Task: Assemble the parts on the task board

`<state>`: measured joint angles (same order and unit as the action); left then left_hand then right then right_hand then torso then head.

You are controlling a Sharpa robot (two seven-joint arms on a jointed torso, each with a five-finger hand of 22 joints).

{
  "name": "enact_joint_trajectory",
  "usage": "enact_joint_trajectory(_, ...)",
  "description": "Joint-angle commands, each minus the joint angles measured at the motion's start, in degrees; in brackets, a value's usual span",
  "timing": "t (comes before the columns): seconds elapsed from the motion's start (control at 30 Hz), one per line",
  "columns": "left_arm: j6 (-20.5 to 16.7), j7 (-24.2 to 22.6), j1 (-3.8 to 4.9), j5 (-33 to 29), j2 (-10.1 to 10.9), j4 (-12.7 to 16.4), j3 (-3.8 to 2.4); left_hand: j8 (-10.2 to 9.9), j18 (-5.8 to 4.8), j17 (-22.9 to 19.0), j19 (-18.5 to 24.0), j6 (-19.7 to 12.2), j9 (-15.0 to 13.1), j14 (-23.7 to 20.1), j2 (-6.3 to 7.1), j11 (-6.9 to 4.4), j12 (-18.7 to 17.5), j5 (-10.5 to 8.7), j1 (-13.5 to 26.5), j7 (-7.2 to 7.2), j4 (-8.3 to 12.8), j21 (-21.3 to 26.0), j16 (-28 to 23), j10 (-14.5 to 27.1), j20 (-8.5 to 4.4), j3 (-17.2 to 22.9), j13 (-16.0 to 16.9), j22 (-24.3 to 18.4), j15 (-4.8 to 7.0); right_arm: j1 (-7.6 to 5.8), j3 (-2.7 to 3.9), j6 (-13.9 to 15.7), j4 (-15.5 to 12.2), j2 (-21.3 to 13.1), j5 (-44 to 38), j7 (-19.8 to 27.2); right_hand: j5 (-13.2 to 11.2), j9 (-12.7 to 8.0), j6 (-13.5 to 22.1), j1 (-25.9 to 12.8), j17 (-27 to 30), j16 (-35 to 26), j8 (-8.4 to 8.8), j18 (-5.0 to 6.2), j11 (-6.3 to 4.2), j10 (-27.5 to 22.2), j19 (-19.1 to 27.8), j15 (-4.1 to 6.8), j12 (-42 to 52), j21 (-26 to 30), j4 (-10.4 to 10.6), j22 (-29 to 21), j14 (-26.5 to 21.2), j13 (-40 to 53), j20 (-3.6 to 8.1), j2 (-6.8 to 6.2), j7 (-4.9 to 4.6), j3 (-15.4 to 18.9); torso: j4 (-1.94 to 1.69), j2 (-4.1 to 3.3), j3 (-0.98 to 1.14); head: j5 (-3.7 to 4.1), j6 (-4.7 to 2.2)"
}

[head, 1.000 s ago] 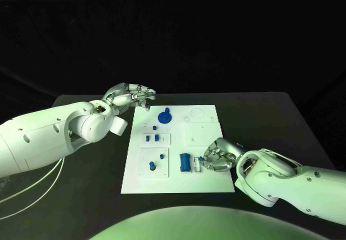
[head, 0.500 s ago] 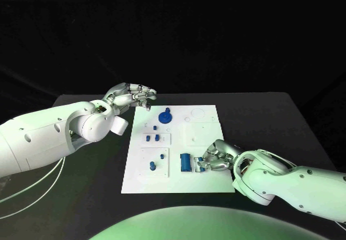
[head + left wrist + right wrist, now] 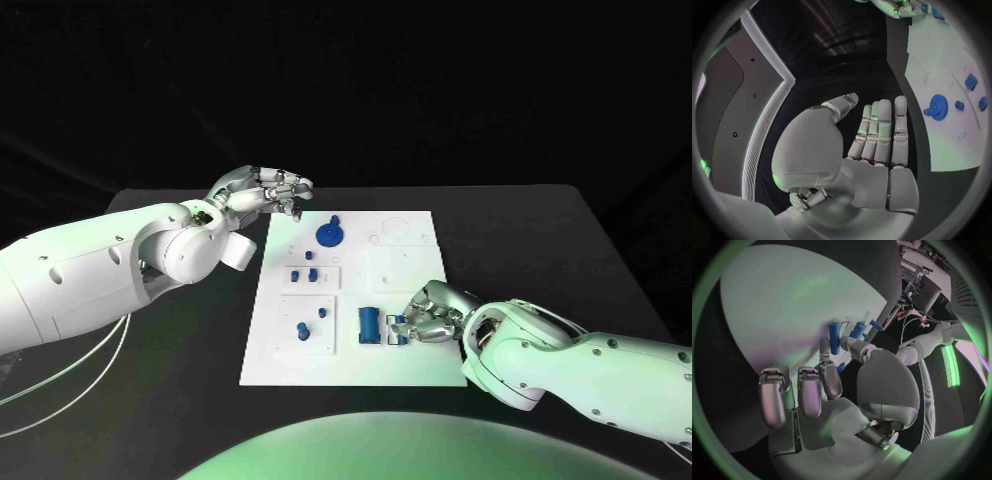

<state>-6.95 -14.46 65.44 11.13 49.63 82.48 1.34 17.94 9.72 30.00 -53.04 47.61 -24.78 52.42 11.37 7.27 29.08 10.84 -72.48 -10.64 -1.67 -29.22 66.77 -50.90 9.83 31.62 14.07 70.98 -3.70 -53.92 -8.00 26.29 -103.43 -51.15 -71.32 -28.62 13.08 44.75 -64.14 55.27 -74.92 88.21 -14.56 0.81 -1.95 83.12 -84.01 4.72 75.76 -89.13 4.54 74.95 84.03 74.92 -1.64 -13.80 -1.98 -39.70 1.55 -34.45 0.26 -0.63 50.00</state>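
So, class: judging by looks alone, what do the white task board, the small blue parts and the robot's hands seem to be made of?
White flat task board: probably matte plastic, with even colour and no glare.
Small blue parts, such as the round disc: likely moulded or printed plastic, uniformly coloured and dull.
Silver right hand and left hand: metallic-looking, with bright highlights, though this could be coated plastic.

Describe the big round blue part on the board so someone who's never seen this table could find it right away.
Start at the white task board in the middle of the black table and go to its far end, near the left hand. There lies the round blue part, a flat disc with a small knob, much wider than the blue pieces nearest it.
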Motion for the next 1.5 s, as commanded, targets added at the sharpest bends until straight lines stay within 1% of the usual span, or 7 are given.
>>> enact_joint_trajectory(0.03,0.9,-0.3,0.03,0.1,-0.1,0.1,-0.04,0.2,0.62,-0.1,0.2,-0.3,0.0,-0.2,-0.43,0.35,-0.2,-0.36,0.3,0.1,-0.2,0.2,0.1,0.2,0.36,-0.2,-0.1,-0.1,-0.36,0.17,-0.04,-0.8,-0.4,0.1,-0.3,0.7,-0.3,0.1,-0.1,-0.5,-11.8,0.2,0.09,-0.67,0.02,0.5,-5.7,0.46,0.4,-0.3,-0.1,14.9,5.2,5.2,0.35,0.2,-0.04,0.2,0.04,-0.02,0.0,-0.1,0.0)
enact_joint_trajectory(0.2,0.9,-0.3,0.03,0.1,-0.1,0.1,-0.04,0.2,0.62,-0.1,0.2,-0.4,0.0,-0.2,-0.44,0.36,-0.2,-0.36,0.3,0.09,-0.2,0.2,0.1,0.2,0.37,-0.2,-0.1,-0.1,-0.37,0.18,-0.04,-0.4,-0.5,0.0,-0.6,0.8,-0.3,0.1,-0.3,-0.5,-11.9,0.3,0.02,-0.69,-0.02,0.7,-5.8,0.49,0.7,-0.4,-0.2,14.9,5.3,5.4,0.37,0.35,0.01,0.1,0.03,-0.01,0.04,-0.14,0.0)
enact_joint_trajectory(0.37,0.9,-0.3,0.03,0.1,-0.1,0.1,-0.04,0.2,0.62,-0.1,0.2,-0.4,0.0,-0.2,-0.44,0.36,-0.2,-0.36,0.3,0.09,-0.2,0.2,0.1,0.2,0.37,-0.2,-0.1,-0.1,-0.37,0.19,-0.04,0.0,-0.8,-0.2,-0.7,0.9,0.6,0.4,-0.6,0.3,-12.1,0.4,-0.25,-0.72,-0.33,1.0,-5.8,0.75,1.2,-0.5,-1.3,14.9,5.3,5.8,0.58,1.84,0.33,-1.4,0.03,-0.03,0.06,-0.22,0.0)
enact_joint_trajectory(0.47,1.0,-0.2,0.03,0.1,-0.1,0.1,-0.04,0.3,0.62,-0.1,0.2,-0.4,0.1,-0.2,-0.44,0.37,-0.2,-0.36,0.3,0.08,-0.2,0.2,0.1,0.3,0.37,-0.2,-0.1,-0.1,-0.38,0.19,-0.03,0.1,-1.1,-0.5,-0.7,0.9,0.7,0.5,-0.7,0.6,-12.2,0.4,-0.33,-0.73,-0.38,1.1,-5.8,0.8,1.4,-0.5,-1.7,14.9,5.3,6.0,0.63,2.14,0.39,-1.8,0.02,-0.06,0.09,-0.22,0.0)
enact_joint_trajectory(0.93,1.1,-0.1,0.03,0.1,-0.2,0.0,-0.04,0.3,0.62,-0.1,0.2,-0.4,0.1,-0.2,-0.44,0.37,-0.2,-0.36,0.3,0.08,-0.2,0.2,0.1,0.3,0.37,-0.2,-0.1,-0.1,-0.38,0.13,0.01,-0.9,-2.3,-0.8,1.5,0.4,0.4,0.7,-0.8,-0.2,-12.2,0.4,-0.44,-0.75,-0.32,1.3,-5.9,0.8,1.5,-0.6,-1.7,15.0,5.3,6.1,0.67,1.8,0.29,-1.5,0.0,0.0,-0.01,-0.08,0.0)
enact_joint_trajectory(1.17,1.1,-0.1,0.03,0.1,-0.1,0.0,-0.04,0.3,0.61,-0.1,0.2,-0.4,0.1,-0.3,-0.45,0.38,-0.2,-0.36,0.4,0.06,-0.3,0.2,0.1,0.3,0.39,-0.3,-0.1,-0.1,-0.4,0.07,0.02,-0.9,-2.0,-0.4,1.7,0.2,-0.9,0.7,-0.9,-1.9,-12.2,0.4,-0.47,-0.75,-0.3,1.4,-5.9,0.77,1.6,-0.6,-1.3,15.0,5.3,6.2,0.67,1.61,0.28,-1.1,-0.05,-0.08,0.01,-0.12,0.0)
enact_joint_trajectory(1.5,1.1,0.0,0.03,0.1,-0.1,0.1,-0.04,0.3,0.61,-0.1,0.2,-0.4,0.1,-0.3,-0.45,0.38,-0.2,-0.36,0.4,0.06,-0.3,0.2,0.1,0.3,0.39,-0.3,-0.1,-0.1,-0.4,-0.21,0.03,-1.0,-0.4,0.6,1.3,-0.1,-5.7,0.7,-1.0,-4.0,-12.1,0.3,-0.32,-0.73,-0.23,1.3,-5.8,0.71,1.5,-0.5,-0.7,14.9,5.3,6.2,0.62,1.12,0.22,0.1,-0.02,-0.03,-0.02,-0.23,0.0)
